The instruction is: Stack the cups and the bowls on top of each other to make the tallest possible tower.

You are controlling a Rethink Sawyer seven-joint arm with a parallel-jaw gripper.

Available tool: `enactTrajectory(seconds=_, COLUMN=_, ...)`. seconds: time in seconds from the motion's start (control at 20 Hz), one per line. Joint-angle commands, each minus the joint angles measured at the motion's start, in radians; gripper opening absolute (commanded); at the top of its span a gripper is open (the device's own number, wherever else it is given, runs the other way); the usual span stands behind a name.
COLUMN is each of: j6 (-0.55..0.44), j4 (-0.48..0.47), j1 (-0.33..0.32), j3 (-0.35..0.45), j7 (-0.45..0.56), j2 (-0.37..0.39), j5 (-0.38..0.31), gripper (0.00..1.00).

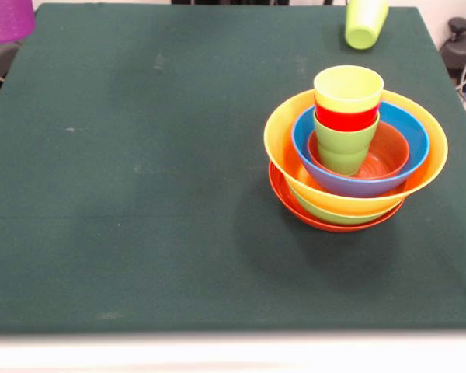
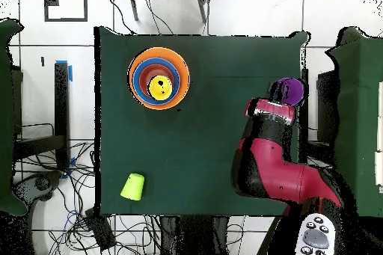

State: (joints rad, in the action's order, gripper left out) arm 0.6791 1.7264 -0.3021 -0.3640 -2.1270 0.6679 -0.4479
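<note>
Tower [image 1: 356, 155] of nested bowls and three cups near one table [image 1: 140, 233] edge; purple cup [image 2: 288, 90] at claw [image 2: 278, 102], grip state indiscernible; light green cup [image 2: 133, 186] lying at another corner; advised: centre purple cup above yellow cup [image 1: 348, 87], lower squarely.

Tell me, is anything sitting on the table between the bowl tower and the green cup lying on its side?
Nothing. In the overhead view, only bare green tablecloth stretches between the tower and the light green cup.
</note>
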Motion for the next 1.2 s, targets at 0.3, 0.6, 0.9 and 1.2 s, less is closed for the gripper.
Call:
enactTrajectory(seconds=0.3, j6=-0.244, j4=-0.002, j1=0.014, j3=0.048, j7=-0.051, j2=0.072, j5=-0.104, gripper=0.00)
enactTrajectory(seconds=0.6, j6=-0.257, j4=0.006, j1=0.116, j3=-0.017, j7=-0.023, j2=0.069, j5=-0.003, gripper=0.00)
enactTrajectory(seconds=0.9, j6=-0.234, j4=0.006, j1=0.211, j3=-0.088, j7=-0.024, j2=0.016, j5=0.111, gripper=0.00)
enactTrajectory(seconds=1.2, j6=-0.200, j4=0.010, j1=0.292, j3=-0.139, j7=-0.029, j2=-0.049, j5=0.223, gripper=0.00)
